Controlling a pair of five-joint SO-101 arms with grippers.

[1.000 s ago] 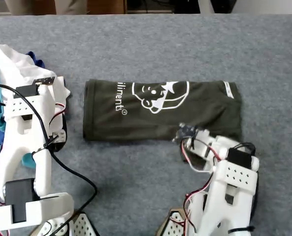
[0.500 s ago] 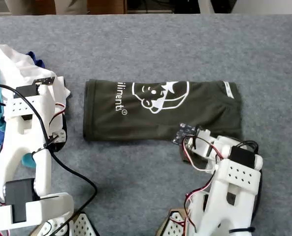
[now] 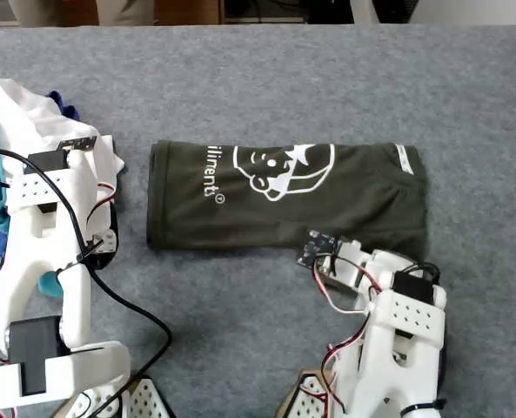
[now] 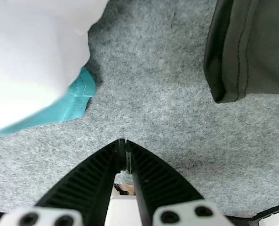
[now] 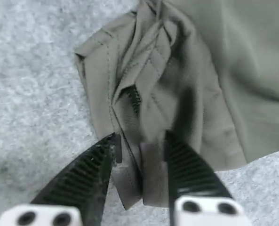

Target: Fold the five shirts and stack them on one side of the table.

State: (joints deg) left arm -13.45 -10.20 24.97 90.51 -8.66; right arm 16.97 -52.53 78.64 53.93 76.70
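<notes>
My right gripper [image 5: 141,141], jaws apart, straddles bunched cloth at the near edge of the dark shirt [image 3: 284,196], which lies folded mid-table. My left gripper [image 4: 125,143], jaws closed on nothing, hangs over the grey table [image 3: 327,78] beside the pile [image 3: 14,122].

The site presented as a robotics test bench in a laboratory or workshop room, not a household. The table [image 3: 327,87] was covered edge to edge in grey felt-like matting. The left arm [image 3: 44,235] and the right arm [image 3: 401,340] were of plain white plastic, with perforated brackets and exposed motor housings. Black cable [image 3: 125,300] and red and white wiring [image 3: 331,292] ran uncovered. A heap of shirts [image 3: 14,122] lay beside the machinery. Brown wooden furniture [image 3: 188,10] stood beyond the far edge.
</notes>
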